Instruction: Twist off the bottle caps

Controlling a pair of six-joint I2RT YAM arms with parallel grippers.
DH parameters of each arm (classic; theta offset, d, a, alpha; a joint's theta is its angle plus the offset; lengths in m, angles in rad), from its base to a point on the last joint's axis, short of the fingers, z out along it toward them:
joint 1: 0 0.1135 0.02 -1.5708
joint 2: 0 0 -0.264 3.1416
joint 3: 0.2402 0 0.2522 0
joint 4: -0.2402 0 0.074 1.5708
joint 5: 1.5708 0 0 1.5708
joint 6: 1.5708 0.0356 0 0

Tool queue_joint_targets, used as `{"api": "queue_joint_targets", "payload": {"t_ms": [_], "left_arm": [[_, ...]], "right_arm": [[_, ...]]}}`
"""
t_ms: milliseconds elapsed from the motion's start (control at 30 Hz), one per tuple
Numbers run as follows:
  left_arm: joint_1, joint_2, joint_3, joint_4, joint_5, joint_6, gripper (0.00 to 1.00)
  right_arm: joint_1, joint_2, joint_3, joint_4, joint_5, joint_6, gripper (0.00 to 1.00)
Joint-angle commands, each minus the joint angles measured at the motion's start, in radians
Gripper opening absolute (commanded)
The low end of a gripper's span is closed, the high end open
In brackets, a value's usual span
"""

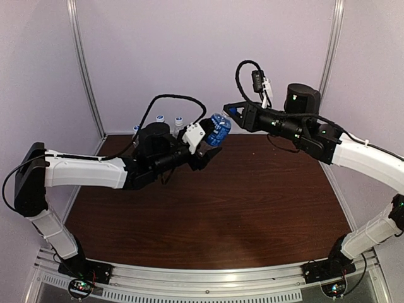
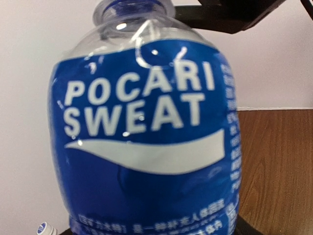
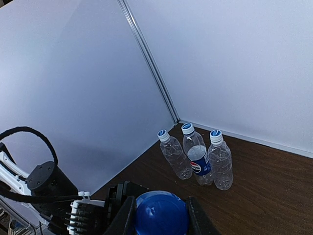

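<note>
Alignment is the issue: blue-label bottle (image 1: 218,130) hangs in the air over the table (image 1: 265,196). In the top view its long axis is tilted, base toward 8 o'clock at the left gripper (image 1: 207,144), neck toward 2 o'clock. There the right gripper (image 3: 160,218) is clamped on the dark blue cap (image 1: 232,111), so the body lies at 8 o'clock from it and any twist must run about that line. The left gripper sits around the body; can't tell if its squeeze is firm, or if the cap is off the thread. Remaining 3 capped bottles (image 3: 197,159) stand in the far corner, 10 o'clock from the left gripper, close together.
</note>
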Motion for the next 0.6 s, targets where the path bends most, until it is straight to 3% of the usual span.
{"api": "queue_joint_targets", "payload": {"t_ms": [0,67,233,333,467,567], "left_arm": [[-0.004,0.001,0.03,0.02,-0.02,0.031,0.62],[-0.004,-0.009,0.03,0.004,0.001,0.031,0.56],[-0.003,-0.036,0.026,-0.081,0.047,0.09,0.51],[-0.004,-0.044,0.03,-0.147,0.007,0.161,0.5],[-0.004,-0.05,0.03,-0.18,-0.081,0.244,0.5],[-0.011,-0.048,0.027,-0.177,-0.115,0.286,0.5]], "right_arm": [[0.004,-0.01,-0.011,-0.019,-0.011,-0.002,0.0],[0.001,-0.009,-0.002,-0.059,-0.011,-0.023,0.05],[-0.022,-0.019,0.05,-0.23,-0.057,-0.085,0.83],[-0.024,-0.026,0.117,-0.376,-0.072,-0.132,0.91],[-0.029,-0.03,0.178,-0.535,-0.013,-0.129,0.9],[-0.039,-0.021,0.186,-0.57,-0.054,-0.096,0.85]]}}
